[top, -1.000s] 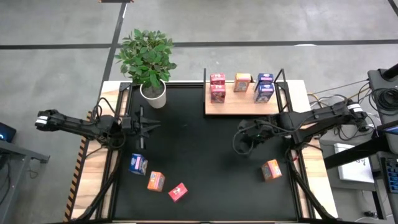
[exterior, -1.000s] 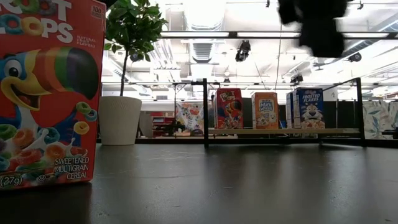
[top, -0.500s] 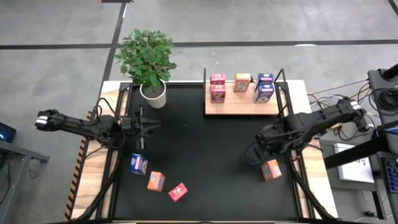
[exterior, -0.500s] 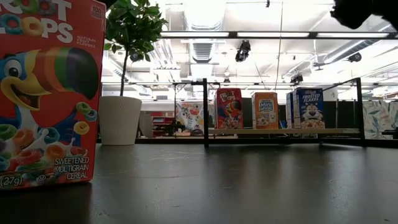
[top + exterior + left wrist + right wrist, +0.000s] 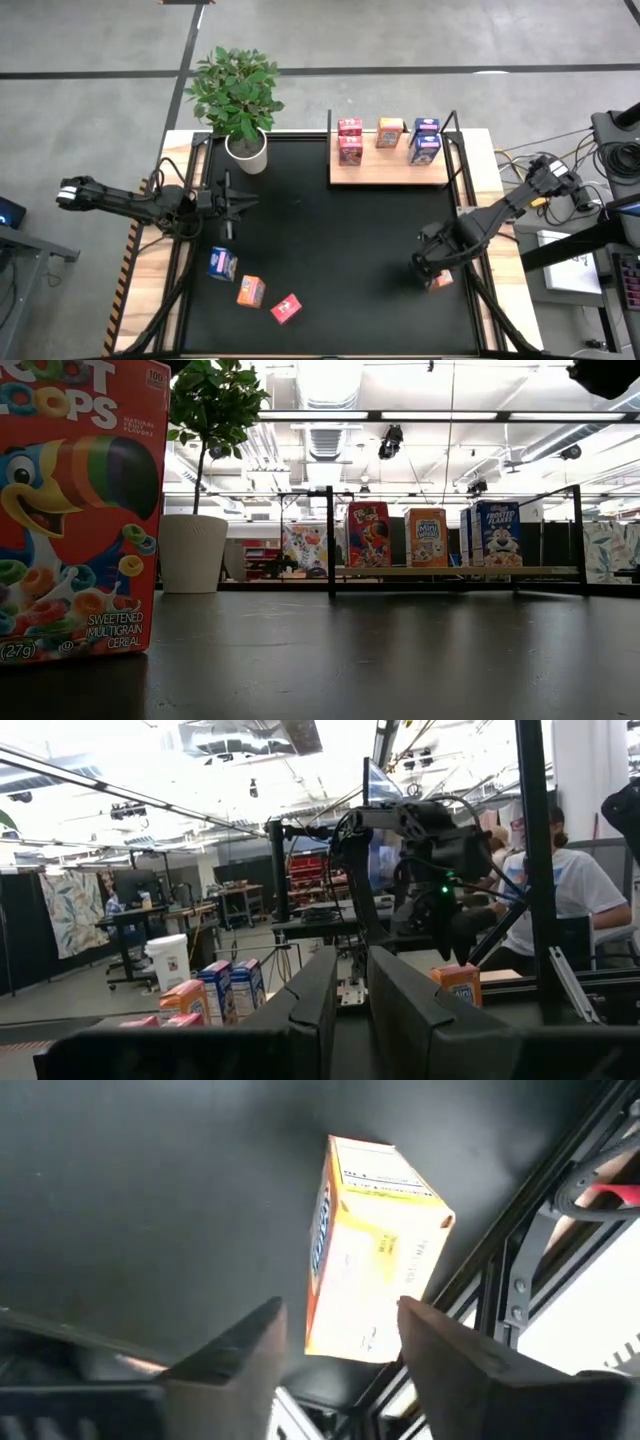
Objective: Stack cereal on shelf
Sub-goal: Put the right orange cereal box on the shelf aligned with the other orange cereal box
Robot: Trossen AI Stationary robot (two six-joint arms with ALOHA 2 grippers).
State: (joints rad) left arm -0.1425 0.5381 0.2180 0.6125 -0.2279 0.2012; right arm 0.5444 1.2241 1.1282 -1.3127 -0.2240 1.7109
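Right gripper [image 5: 335, 1350] open over orange cereal box [image 5: 370, 1250], seemingly untouched

The counter [image 5: 330, 240] has a matt black top with pale wood edges. The shelf [image 5: 390, 172] is a light wooden board with thin black metal posts. The cereal boxes [image 5: 250, 291] are glossy printed cardboard. The plant pot [image 5: 247, 152] looks smooth and white.

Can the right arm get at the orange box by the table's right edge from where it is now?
Probably yes. The right gripper hangs directly over the orange box, fingers open to either side of it. The table frame's rail runs close beside the box, though, which could crowd one finger.
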